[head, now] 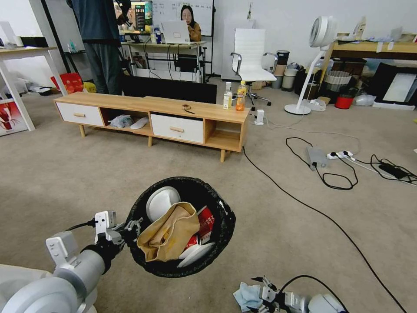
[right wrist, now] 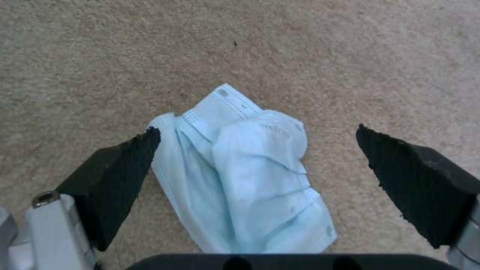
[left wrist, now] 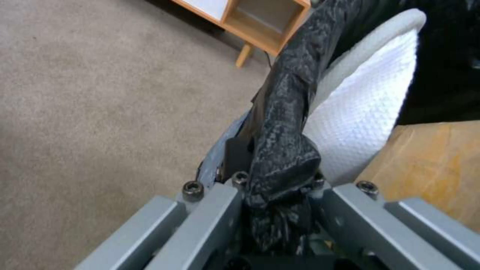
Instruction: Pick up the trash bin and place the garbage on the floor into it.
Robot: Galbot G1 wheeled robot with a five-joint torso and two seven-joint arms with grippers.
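Right pincer (right wrist: 257,150) spread wide, low over floor (right wrist: 350,56), straddling blue face mask (right wrist: 250,176). Left pincer (left wrist: 280,195) clamps trash bin (head: 180,226) rim, bin held up, already holding brown bag, carton. Step: mask pickup; next needs closing squarely on mask.

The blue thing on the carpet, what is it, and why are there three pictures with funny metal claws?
It is a light-blue face mask, a piece of litter lying on the floor. The claws belong to a robot with two arms. One picture comes from a camera on its head, looking down. The other two come from small cameras on its wrists. The left gripper is pinched shut on the rim of the trash bin, holding it up by its black bag. Inside lie a brown paper bag and a red carton. The right gripper hangs open with a black finger on each side of the mask, not yet squeezing it.
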